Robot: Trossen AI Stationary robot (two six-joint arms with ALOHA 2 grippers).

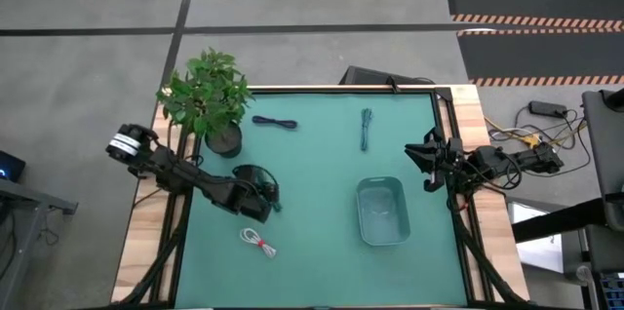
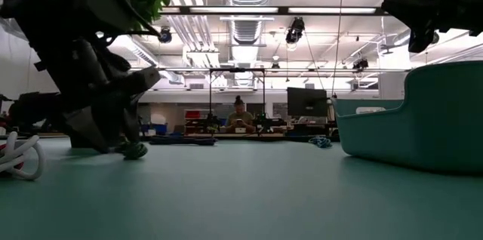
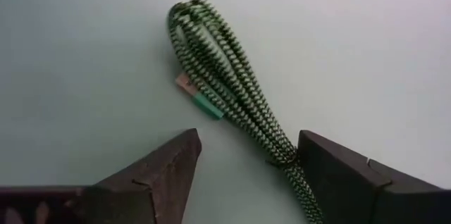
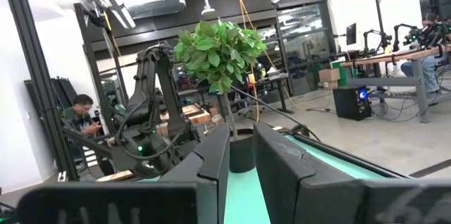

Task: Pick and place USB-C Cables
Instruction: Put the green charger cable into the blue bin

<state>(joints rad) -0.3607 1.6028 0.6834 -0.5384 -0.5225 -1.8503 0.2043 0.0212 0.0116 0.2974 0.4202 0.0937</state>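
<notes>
Potted plant at table corner, teal bin on mat

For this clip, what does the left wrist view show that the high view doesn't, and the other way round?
Only the left wrist view: the braided weave of the dark green cable, its small coloured tags, and the left tool open around its tail on the mat.

Only the high view: the teal bin, the potted plant, the navy cable, the second green cable, the white cable with red tie, and the right tool waiting at the table's right edge.

Both: the left tool low over the green mat.
</notes>
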